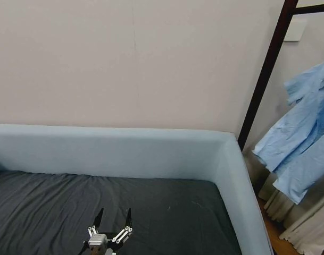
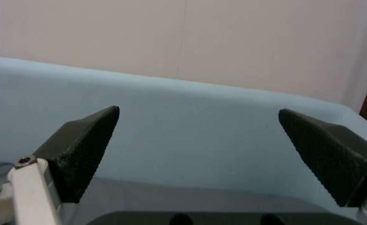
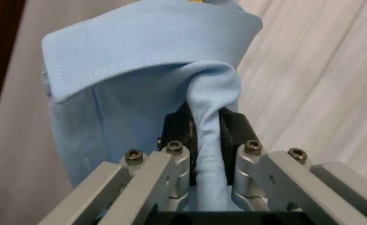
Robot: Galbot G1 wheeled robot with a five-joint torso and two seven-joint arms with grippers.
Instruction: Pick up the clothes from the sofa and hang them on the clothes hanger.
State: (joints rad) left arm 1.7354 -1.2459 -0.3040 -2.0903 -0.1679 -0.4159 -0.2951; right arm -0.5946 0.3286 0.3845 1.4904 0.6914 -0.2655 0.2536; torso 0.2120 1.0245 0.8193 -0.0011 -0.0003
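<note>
A bunched fold of the blue shirt (image 3: 140, 61), just under its collar, sits pinched tight between the fingers (image 3: 177, 127) of the right gripper (image 3: 207, 136). The shirt hangs beside the dark clothes hanger (image 1: 263, 74), right of the sofa (image 1: 124, 151). The left gripper (image 1: 115, 219) hovers over the sofa seat, fingers spread.

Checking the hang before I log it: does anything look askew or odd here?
Yes. The blue shirt hangs crumpled and lopsided beside the dark rack post, and the right claw is shut on a bunched fold below its collar. The left claw is open over the sofa.
</note>
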